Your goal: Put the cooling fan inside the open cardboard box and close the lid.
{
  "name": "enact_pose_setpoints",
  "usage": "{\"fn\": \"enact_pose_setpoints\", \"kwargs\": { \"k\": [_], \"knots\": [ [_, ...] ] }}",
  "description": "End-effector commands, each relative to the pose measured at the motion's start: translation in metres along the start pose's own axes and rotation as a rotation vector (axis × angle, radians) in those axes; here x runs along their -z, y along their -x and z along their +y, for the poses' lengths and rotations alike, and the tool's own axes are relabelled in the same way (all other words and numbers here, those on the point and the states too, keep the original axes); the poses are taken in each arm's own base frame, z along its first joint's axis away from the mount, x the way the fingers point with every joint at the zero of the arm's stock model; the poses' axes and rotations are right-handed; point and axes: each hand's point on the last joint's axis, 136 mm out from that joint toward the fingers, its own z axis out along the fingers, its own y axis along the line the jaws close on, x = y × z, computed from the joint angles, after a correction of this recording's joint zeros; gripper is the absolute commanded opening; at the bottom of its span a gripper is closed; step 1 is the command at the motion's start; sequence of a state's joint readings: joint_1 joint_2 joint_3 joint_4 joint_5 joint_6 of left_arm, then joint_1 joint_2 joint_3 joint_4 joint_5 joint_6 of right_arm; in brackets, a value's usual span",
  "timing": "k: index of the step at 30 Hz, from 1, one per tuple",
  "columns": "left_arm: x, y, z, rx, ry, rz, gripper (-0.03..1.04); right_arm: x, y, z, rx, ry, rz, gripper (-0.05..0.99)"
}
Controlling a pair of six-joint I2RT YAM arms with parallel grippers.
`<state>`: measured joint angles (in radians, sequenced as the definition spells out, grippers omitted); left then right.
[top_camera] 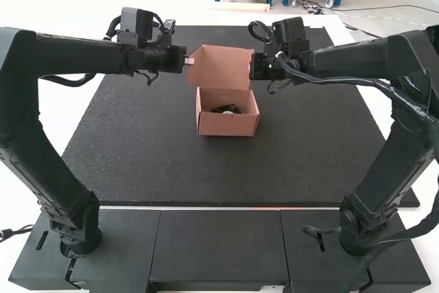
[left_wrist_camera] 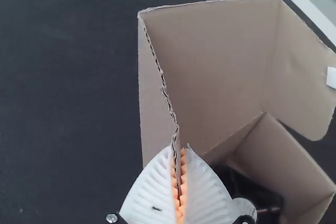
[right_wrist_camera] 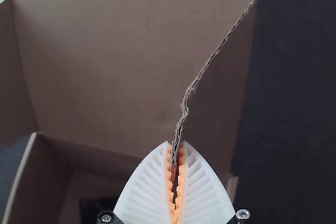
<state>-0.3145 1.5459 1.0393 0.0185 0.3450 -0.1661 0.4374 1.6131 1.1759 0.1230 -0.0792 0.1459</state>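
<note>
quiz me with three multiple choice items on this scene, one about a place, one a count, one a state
1. Where is the black cooling fan?
A. on the mat beside the box
B. inside the brown cardboard box
C. hanging from an arm

2. How many grippers pinch the box's lid?
A. none
B. one
C. two

3. How does the lid stand?
A. shut flat over the box
B. upright, with the box open
C. torn off and lying apart

Answers:
1 B: the fan's dark shape lies on the box floor.
2 C: the left gripper and the right gripper each clamp a side edge of the lid.
3 B: the lid rises above the box's back wall.
</note>
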Motion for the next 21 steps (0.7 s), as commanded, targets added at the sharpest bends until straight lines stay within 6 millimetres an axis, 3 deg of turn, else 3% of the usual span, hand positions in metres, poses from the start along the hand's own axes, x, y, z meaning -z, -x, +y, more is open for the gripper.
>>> {"fn": "enact_pose_setpoints", "kwargs": {
  "k": [1,7,21],
  "knots": [
    [0.016,0.033,-0.023,-0.020,-0.045,-0.079,0.01,0.007,-0.001,0.012,0.000,0.038,0.005,-0.01],
    [0.018,0.011,-0.042,-0.003,-0.084,-0.038,0.01,0.009,-0.007,0.014,0.002,0.048,0.015,-0.01],
    [0.036,-0.072,-0.068,0.008,-0.120,0.084,0.02,0.011,-0.039,0.031,0.025,0.079,0.077,-0.01]
  ]
}}
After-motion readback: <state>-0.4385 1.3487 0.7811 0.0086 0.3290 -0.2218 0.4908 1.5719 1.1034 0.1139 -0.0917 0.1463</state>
